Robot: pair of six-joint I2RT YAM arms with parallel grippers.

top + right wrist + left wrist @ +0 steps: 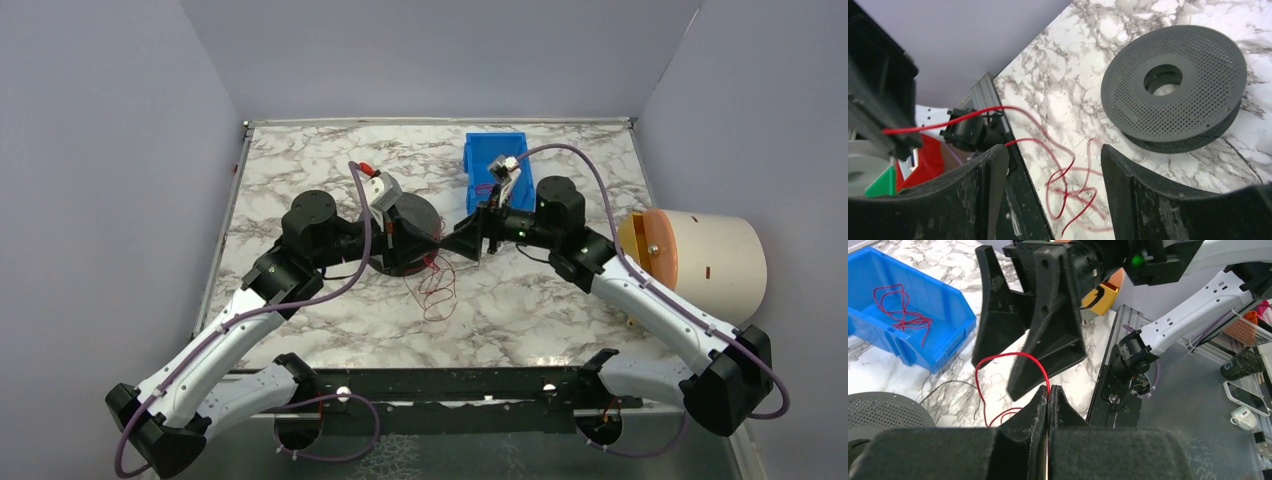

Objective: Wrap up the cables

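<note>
A thin red cable (436, 286) lies in loose loops on the marble table beside a black perforated spool (412, 222). My left gripper (1048, 389) is shut on one strand of the red cable (979, 371), which arches up from the table into its tips. In the top view the left gripper (428, 240) hovers by the spool's right edge. My right gripper (1052, 148) faces it, tips close, jaws open with nothing between them. The cable loops (1075, 192) lie on the table below. More red cable (900, 310) sits in the blue bin (940, 355).
The blue bin (470, 150) stands behind the right gripper (455, 243). A cream cylinder with an orange end (710, 262) lies off the table's right edge. The spool (1173, 85) lies flat. A thin black wire (943, 387) trails near it. Grey walls enclose three sides.
</note>
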